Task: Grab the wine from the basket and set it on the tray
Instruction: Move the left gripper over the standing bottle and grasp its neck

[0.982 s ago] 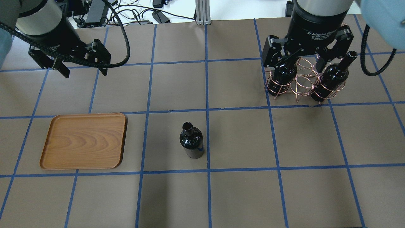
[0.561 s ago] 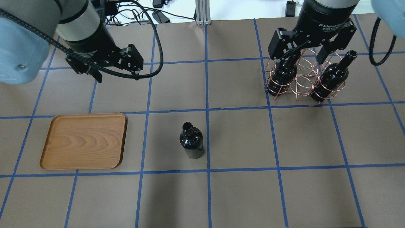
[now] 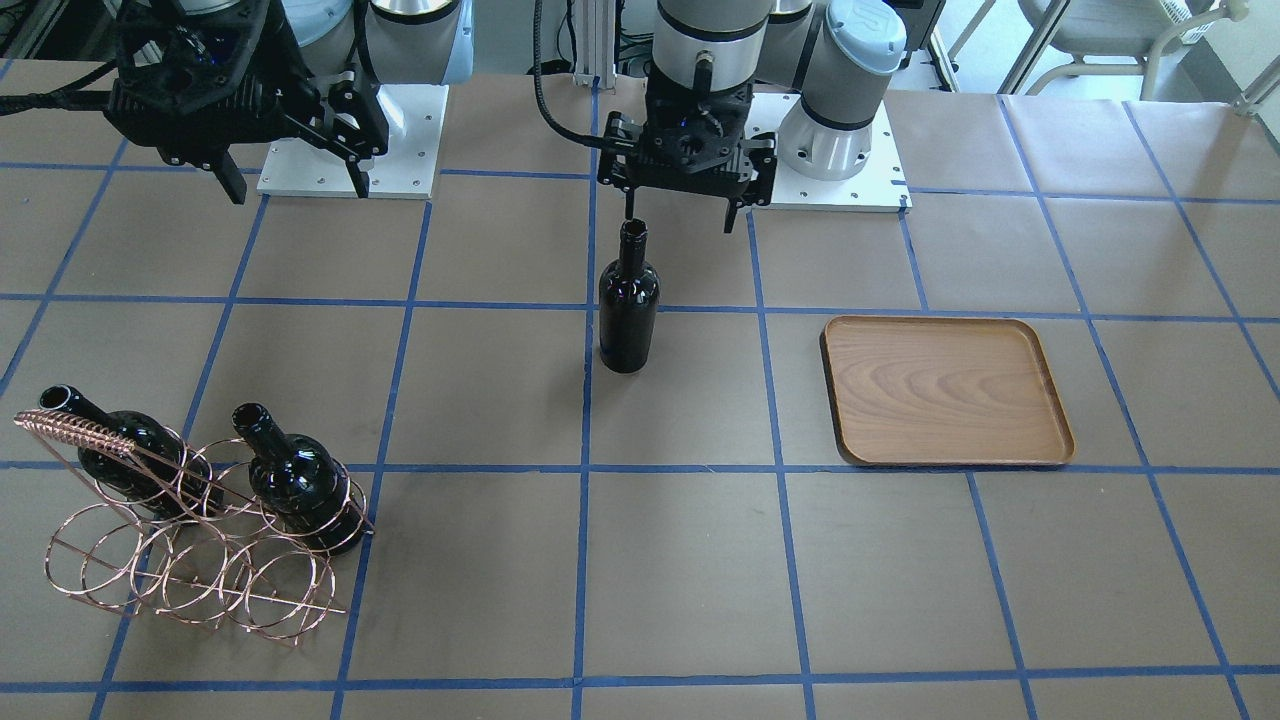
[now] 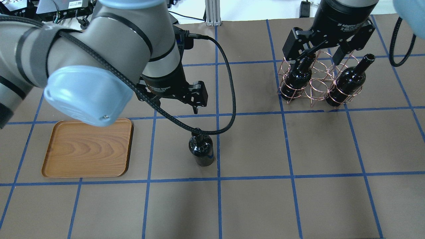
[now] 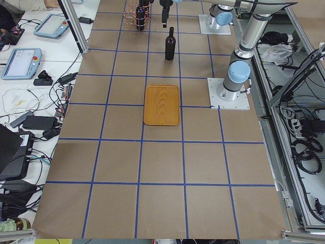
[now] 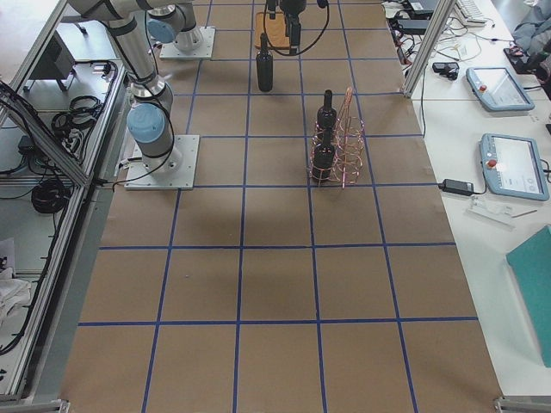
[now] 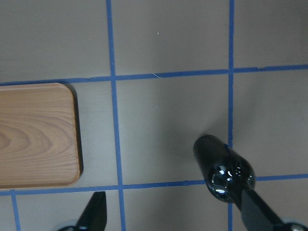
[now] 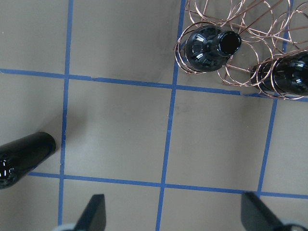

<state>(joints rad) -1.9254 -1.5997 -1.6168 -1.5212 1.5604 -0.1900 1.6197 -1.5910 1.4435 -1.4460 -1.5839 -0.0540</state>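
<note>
One black wine bottle point(image 4: 201, 149) stands upright on the table, right of the wooden tray point(image 4: 88, 147); it also shows in the front view point(image 3: 628, 310). My left gripper point(image 4: 176, 105) is open and empty, hovering just behind and above the bottle's neck point(image 3: 680, 212). In the left wrist view the bottle point(image 7: 224, 168) lies near the right finger and the tray point(image 7: 33, 134) at the left. Two more bottles point(image 4: 297, 78) point(image 4: 348, 83) sit in the copper wire basket point(image 4: 315, 88). My right gripper point(image 4: 317, 58) is open and empty, high above the table, on my side of the basket.
The table is brown paper with a blue tape grid. The left arm's black cable point(image 4: 229, 99) loops over the standing bottle's neck in the overhead view. The basket point(image 3: 190, 560) stands near the table's operator-side edge.
My left arm has swung from the far left towards the middle, to the standing bottle. My right gripper has moved forward a little towards the basket. The bottles have not moved.
</note>
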